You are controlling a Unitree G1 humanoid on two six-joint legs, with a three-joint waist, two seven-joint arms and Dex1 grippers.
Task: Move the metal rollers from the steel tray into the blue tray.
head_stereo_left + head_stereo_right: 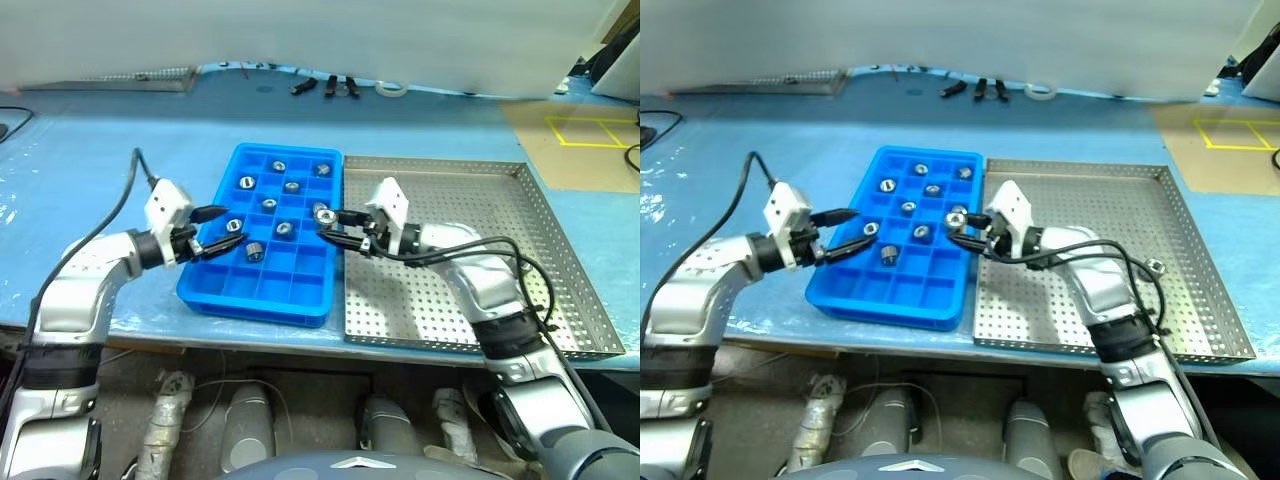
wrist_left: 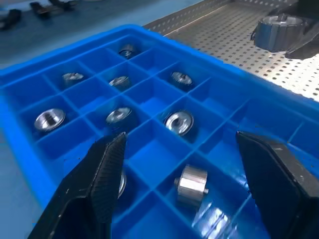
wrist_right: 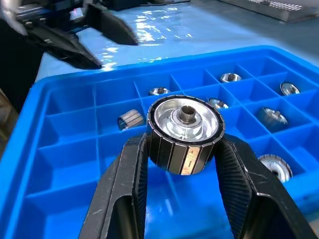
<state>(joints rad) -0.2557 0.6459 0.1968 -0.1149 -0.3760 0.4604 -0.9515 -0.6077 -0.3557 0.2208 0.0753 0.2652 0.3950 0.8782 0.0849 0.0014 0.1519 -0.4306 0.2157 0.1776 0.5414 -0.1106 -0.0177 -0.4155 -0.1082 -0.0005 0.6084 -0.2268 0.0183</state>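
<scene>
Blue tray near rows free; far cells hold rollers; left tool perhaps crowds left rim

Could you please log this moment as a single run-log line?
right tool: shut on metal roller, over blue tray | left tool: open, empty, at tray's left edge | steel tray: one roller left

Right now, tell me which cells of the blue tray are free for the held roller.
The blue tray's near row, beside the table edge, is bare, as are the near-right cells by the steel tray. The far and middle rows are crowded with rollers. The right gripper, shut on the held roller, hovers over the tray's right edge.
</scene>
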